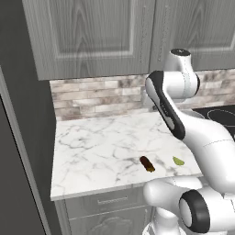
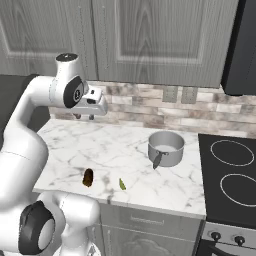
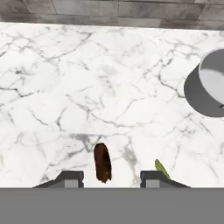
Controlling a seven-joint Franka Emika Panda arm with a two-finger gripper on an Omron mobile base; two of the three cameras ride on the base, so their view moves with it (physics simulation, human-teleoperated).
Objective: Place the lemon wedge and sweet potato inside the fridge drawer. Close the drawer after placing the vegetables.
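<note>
Gripper (image 3: 111, 175): raised well above the counter, pointing down; jaws parted with a clear gap, nothing between them, touching nothing.
Fingertips (image 3: 70, 177): two dark tips at the lower edge of the hand view, one either side of the sweet potato as seen from above.
Gripper, right base view (image 2: 85, 116): hangs high near the brick backsplash, farther back than both vegetables.
Sweet potato (image 3: 102, 162): below the gripper, seen in the gap between the tips, nearer the left one; lies flat on the marble, long axis running away from the hand. Also at (image 1: 147, 164) and (image 2: 88, 177), close to the counter's front edge.
Lemon wedge (image 3: 162, 169): below and to the right of the gripper, just past the right fingertip; apart from the sweet potato, on bare marble. Also at (image 1: 178, 161) and (image 2: 122, 184).
Counter (image 3: 65, 87): white marble with grey veins, bearing both vegetables.
Pot (image 3: 205, 89): grey metal, far to the gripper's right and farther toward the backsplash (image 3: 109, 8); well apart from both vegetables. In right base view (image 2: 166, 148), beside the stove (image 2: 232, 175).
Fridge drawer: location cannot be told.
</note>
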